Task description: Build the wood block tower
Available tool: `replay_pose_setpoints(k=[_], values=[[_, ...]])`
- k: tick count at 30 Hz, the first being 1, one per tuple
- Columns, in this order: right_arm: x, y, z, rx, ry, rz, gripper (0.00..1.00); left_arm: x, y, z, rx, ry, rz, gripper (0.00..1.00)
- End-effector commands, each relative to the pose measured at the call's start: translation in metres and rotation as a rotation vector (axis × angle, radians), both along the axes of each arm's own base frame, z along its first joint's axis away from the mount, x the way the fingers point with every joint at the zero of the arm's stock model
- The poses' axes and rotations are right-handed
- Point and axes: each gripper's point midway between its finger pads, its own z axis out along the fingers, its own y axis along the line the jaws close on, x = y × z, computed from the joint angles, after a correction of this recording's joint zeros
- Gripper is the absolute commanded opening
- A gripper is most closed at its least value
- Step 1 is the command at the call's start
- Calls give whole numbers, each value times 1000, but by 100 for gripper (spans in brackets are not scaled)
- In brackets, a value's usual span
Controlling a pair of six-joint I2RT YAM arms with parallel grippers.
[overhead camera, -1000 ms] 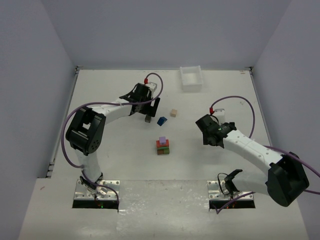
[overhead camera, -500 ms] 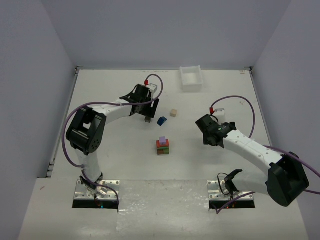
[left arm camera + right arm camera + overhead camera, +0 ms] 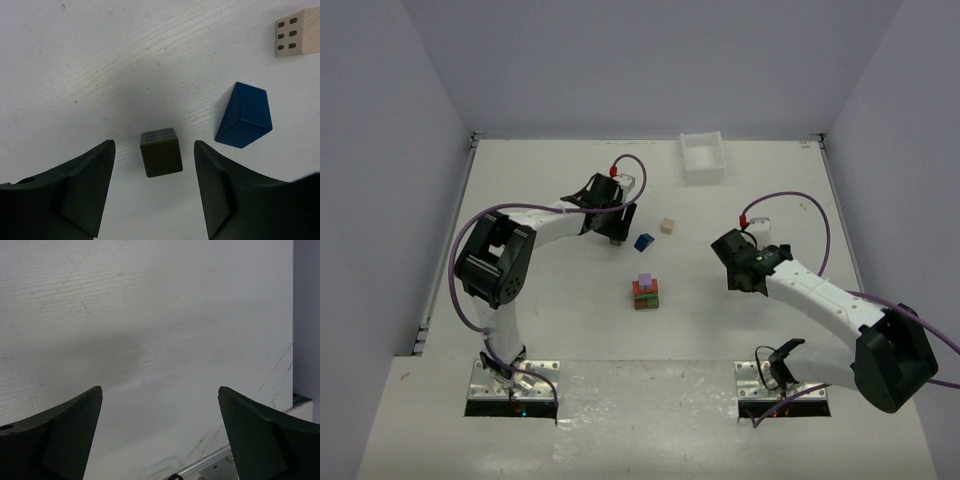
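The tower (image 3: 645, 290) stands mid-table: a purple cube on a red-orange block, with green and brown below. My left gripper (image 3: 154, 146) is open and low over the table, straddling a dark olive-brown cube (image 3: 161, 159) with a gap on each side. Just right of it lies a blue roof-shaped block (image 3: 245, 116), and a beige block (image 3: 298, 32) lies further off. From above, the left gripper (image 3: 617, 235) covers the cube, next to the blue block (image 3: 644, 241) and the beige block (image 3: 667, 226). My right gripper (image 3: 159, 390) is wide open over bare table, right of the tower.
A white plastic tray (image 3: 703, 157) sits at the back edge, right of centre. The right arm (image 3: 820, 295) stretches across the right side of the table. Grey walls enclose the table on three sides.
The left jaws have narrowed around the dark cube, and the left wrist has shifted slightly. The right arm and the blocks have not moved.
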Motion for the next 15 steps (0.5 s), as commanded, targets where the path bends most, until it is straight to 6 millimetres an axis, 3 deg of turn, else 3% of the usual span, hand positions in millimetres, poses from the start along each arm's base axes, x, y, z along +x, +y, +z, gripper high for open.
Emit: replay_pose_setpoints(k=[1, 6, 12, 15], values=[[2, -7, 7, -24, -36, -42, 99, 0, -2, -4, -23, 9, 2, 61], [2, -8, 7, -25, -37, -42, 99, -2, -2, -6, -20, 15, -1, 55], [1, -9, 7, -31, -38, -44, 99, -4, -2, -1, -26, 12, -6, 38], [1, -9, 8, -30, -41, -49, 99, -8, -1, -2, -29, 15, -11, 39]])
